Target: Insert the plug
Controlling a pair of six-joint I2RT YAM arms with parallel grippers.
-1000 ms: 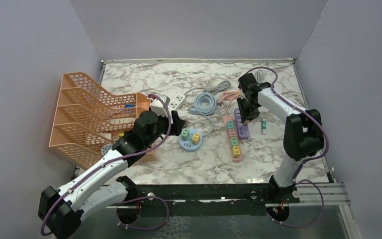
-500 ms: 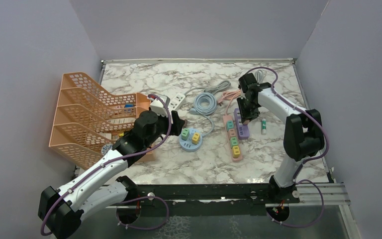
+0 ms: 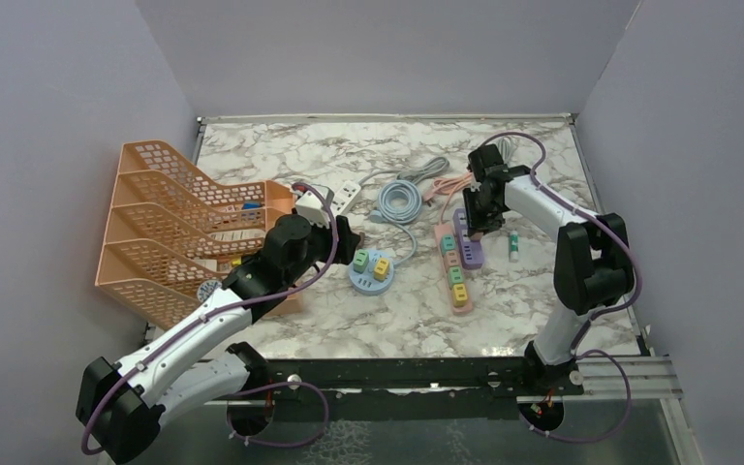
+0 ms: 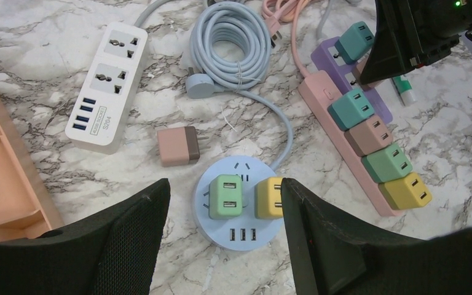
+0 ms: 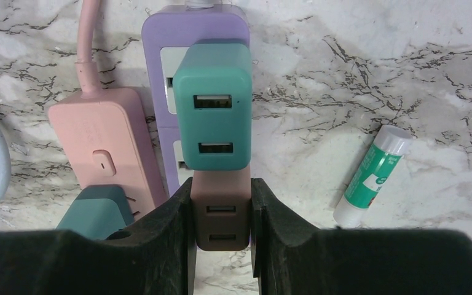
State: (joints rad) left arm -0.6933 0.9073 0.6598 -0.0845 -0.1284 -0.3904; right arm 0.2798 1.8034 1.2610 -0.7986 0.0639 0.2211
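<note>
At the far left of the overhead view one orange rack (image 3: 170,228) of slanted trays is standing on the marble table (image 3: 387,320). Right of it, in my left wrist view, one white power strip (image 4: 107,86) is lying at upper left, showing two sockets and four USB ports, and one loose pink-and-brown adapter (image 4: 181,146) is lying just beside it.

My left gripper (image 4: 224,190) is hovering with its two fingers apart, holding nothing. Between them I am looking down on one round blue hub (image 4: 239,236) carrying two adapters, one green (image 4: 226,196) and one yellow (image 4: 270,198). One coiled blue cable (image 4: 233,37) is lying above it in the frame.

Further right, one pink strip (image 4: 319,98) is carrying four adapters in a row – teal, tan, green and yellow. Touching its right side is one purple strip (image 5: 203,27), with one teal adapter (image 5: 212,104) sitting on it.

My right gripper (image 5: 221,203) is clamped on the brown plug (image 5: 221,224) – one finger on each side. The plug is sitting directly below the teal adapter, over the purple strip's lower socket; I cannot tell whether it is fully seated.

One green-and-white glue stick (image 5: 372,175) is lying tilted at the right, apart from the strips.
</note>
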